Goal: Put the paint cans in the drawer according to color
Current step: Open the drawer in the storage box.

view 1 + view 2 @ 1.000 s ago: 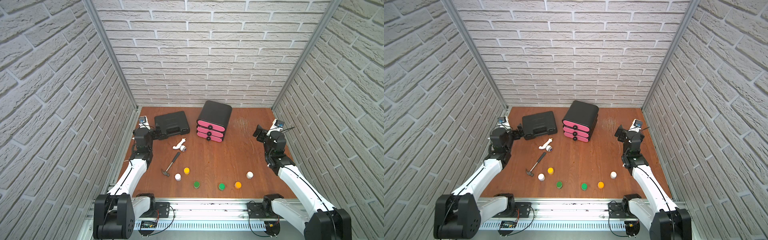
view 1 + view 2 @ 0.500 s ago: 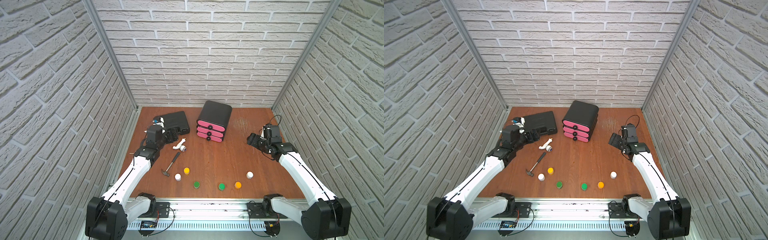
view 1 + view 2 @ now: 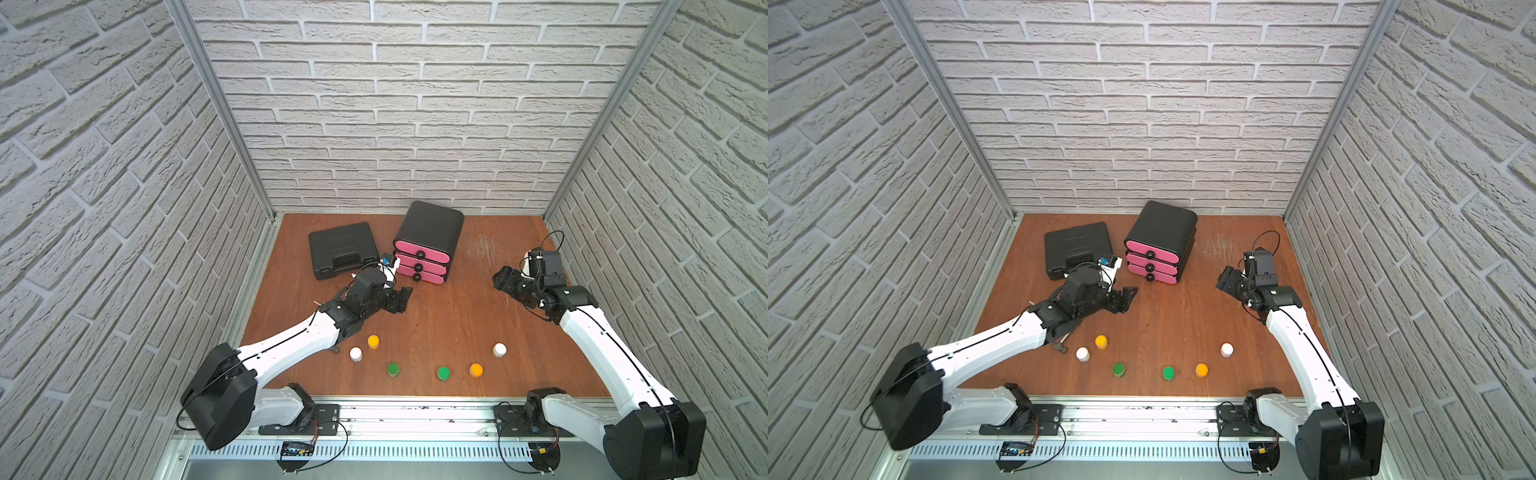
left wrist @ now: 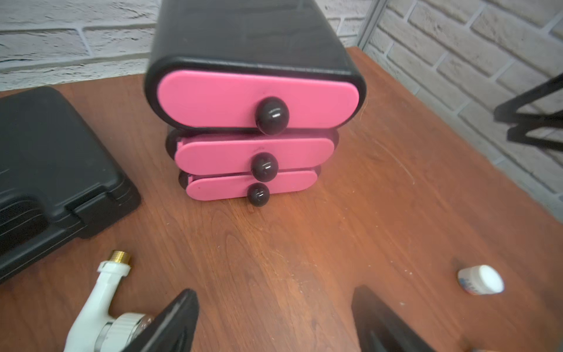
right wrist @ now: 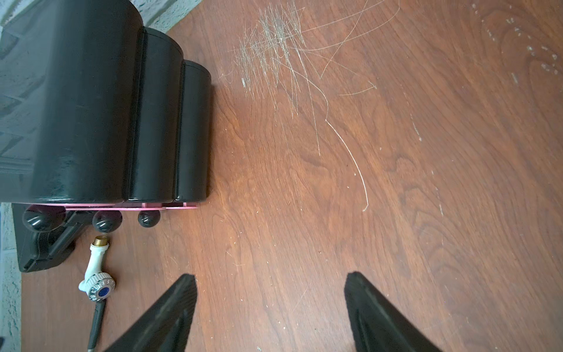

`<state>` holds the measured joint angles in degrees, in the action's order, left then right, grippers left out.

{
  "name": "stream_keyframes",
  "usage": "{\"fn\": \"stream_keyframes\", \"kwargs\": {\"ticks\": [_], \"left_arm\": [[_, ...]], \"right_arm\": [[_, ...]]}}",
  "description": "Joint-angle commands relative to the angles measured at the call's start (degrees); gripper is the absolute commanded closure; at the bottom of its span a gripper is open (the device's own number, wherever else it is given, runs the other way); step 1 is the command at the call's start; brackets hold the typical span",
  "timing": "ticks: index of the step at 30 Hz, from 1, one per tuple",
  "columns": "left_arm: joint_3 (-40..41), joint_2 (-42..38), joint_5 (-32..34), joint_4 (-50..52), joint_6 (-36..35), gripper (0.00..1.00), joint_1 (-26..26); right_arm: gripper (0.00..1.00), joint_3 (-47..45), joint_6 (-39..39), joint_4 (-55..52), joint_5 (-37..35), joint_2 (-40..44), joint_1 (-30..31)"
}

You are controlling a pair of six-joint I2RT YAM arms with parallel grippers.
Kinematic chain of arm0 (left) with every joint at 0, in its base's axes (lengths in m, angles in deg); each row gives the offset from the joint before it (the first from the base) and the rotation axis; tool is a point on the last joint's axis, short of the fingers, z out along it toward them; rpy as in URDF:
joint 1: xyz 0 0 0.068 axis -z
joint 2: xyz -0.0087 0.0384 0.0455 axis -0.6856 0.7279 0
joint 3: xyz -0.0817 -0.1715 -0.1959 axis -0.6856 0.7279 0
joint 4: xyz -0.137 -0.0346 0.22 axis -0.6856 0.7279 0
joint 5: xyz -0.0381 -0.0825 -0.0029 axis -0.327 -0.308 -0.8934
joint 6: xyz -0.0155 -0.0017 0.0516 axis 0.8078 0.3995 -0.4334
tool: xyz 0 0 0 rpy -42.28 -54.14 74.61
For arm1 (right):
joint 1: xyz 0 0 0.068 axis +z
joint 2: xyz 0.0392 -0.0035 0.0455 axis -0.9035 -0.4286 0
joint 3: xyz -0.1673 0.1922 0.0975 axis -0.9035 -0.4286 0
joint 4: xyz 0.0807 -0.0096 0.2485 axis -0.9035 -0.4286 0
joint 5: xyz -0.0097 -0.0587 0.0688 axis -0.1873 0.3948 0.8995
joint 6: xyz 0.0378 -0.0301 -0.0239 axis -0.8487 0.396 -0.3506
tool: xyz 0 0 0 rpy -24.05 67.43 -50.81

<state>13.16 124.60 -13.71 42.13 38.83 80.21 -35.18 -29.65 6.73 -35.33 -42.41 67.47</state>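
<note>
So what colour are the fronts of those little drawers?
Pink drawer fronts with black knobs, clearest in the left wrist view.

No writing that we can read

We find three printed spots, and none is legible. The white pipe fitting (image 5: 94,265) carries a ring of small marks, perhaps digits, around the blue centre of its round cap, too fine for us to make out. The white-lidded paint can (image 4: 481,284) has blue print on its side label, but it is blurred. A small blue tag (image 3: 387,261) sits at the wrist of the left arm (image 3: 291,336), too small for us to read.
</note>
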Motion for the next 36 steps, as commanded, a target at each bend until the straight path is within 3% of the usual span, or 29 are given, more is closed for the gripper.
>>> {"fn": "stream_keyframes", "kwargs": {"ticks": [1,6,10,22,36], "left_arm": [[-2.1,4.3,-4.1,-12.1,-10.3,0.23,0.3],[1.6,9.2,-0.5,-31.0,-18.0,0.27,1.2],[-0.7,13.7,4.3,-33.6,-21.2,0.28,2.3],[-8.3,25.5,18.2,-43.1,-26.1,0.46,3.4],[-10.9,30.4,15.9,-46.0,-22.2,0.55,1.6]], "right_arm": [[0.19,1.4,-1.9,2.7,0.3,0.3,0.2],[0.19,0.8,-3.0,3.6,-0.6,0.8,0.1],[0.19,0.3,-3.6,3.9,-1.6,0.8,0.2],[0.2,1.1,-2.3,5.6,-4.0,-1.2,0.1],[0.2,4.3,-1.0,4.9,-3.7,-5.0,0.1]]}}
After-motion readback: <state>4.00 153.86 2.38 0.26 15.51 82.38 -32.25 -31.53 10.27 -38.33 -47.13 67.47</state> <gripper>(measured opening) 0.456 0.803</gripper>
